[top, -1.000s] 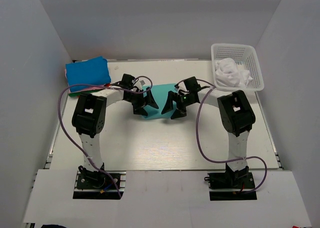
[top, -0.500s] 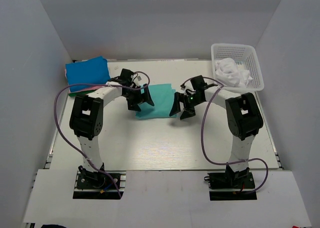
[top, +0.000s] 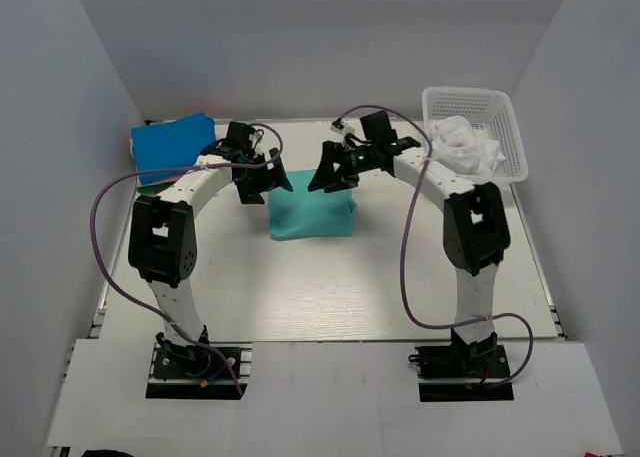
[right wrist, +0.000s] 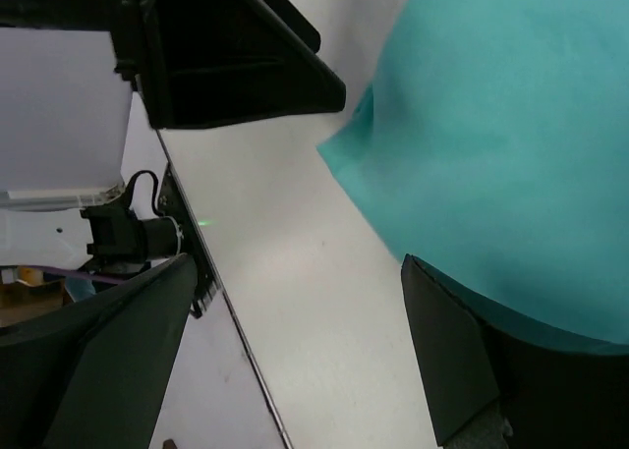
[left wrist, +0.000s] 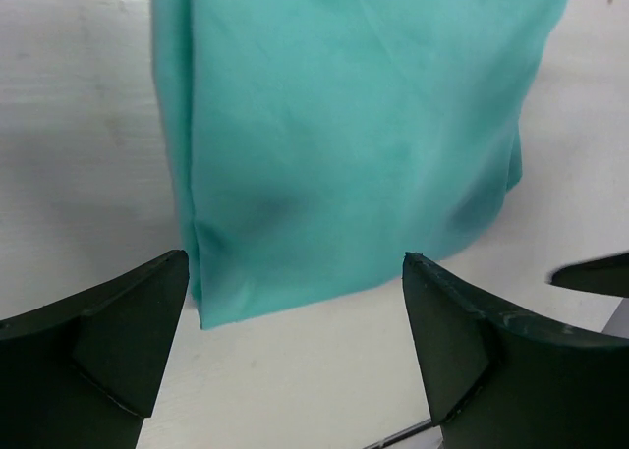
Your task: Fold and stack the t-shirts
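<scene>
White walls close in a pale tabletop (top: 300, 287) on three sides. At its middle the left gripper (top: 266, 183) sits at the far left corner of the teal-green t-shirt (top: 312, 217). Its jaws are spread wide with nothing between them. In the left wrist view its two black fingers (left wrist: 98, 341) frame one short edge of the cloth without closing on it. The right gripper (top: 334, 175) sits at the far right corner of the same shirt, its jaws also wide apart and empty. Its wrist view shows a corner of the cloth past the fingers, with the other gripper's dark body opposite.

The teal-green t-shirt lies flat, folded into a compact rectangle. It is plain in colour and smooth on top, with only soft shallow creases. One long side is a rounded fold where the layers double over, and the short edge nearest the left gripper is straight and even.

Far to the left of the teal-green t-shirt, against the wall, a bright blue t-shirt (top: 175, 145) lies folded on top of a stack. The left arm mostly hides the layers under it. Far to the right of the teal-green t-shirt stands a white lattice basket (top: 470, 102) holding crumpled white cloth (top: 462, 145). Purple cables (top: 110, 217) loop outward from both arms on either side of the shirt, and a small green light (top: 358, 160) glows on the right arm just behind its gripper.
</scene>
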Robot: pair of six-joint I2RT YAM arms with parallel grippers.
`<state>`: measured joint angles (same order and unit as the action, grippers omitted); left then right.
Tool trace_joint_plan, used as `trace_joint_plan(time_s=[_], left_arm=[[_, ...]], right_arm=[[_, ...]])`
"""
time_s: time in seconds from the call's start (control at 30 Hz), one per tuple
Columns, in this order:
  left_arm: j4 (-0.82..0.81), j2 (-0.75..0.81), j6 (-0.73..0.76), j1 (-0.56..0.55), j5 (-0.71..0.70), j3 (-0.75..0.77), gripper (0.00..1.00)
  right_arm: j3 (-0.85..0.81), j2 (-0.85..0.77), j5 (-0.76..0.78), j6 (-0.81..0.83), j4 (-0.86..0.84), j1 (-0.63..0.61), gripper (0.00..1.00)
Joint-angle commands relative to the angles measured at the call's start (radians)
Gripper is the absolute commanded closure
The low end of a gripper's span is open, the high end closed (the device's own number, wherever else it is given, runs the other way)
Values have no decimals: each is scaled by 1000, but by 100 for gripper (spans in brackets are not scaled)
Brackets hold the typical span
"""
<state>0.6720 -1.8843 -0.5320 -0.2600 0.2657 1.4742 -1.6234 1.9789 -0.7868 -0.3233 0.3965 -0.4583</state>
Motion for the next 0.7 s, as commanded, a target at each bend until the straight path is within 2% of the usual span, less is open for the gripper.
trace_joint_plan(time_s=[0.0, 0.13, 0.27, 0.4, 0.47, 0.67], left_arm=[[-52, 36, -48, 30, -31, -26, 0], [-40, -34, -48, 39, -46, 7, 0], [-17, -119, 0, 39, 16, 55, 0], [-126, -96, 41, 39, 46, 3, 0], [-117, -96, 62, 39, 46, 3, 0], [-78, -144, 119, 15, -36, 23, 9]], right_arm=[[-78, 126, -95, -68, -79, -40, 10], [-66, 230, -66, -77, -91, -68, 10], [23, 287, -37, -115, -125, -54, 10], [-28, 311, 1, -79, -79, -49, 10], [-59, 290, -5, -63, -73, -54, 10], [-116, 127, -100, -85, -137, -49, 10]])
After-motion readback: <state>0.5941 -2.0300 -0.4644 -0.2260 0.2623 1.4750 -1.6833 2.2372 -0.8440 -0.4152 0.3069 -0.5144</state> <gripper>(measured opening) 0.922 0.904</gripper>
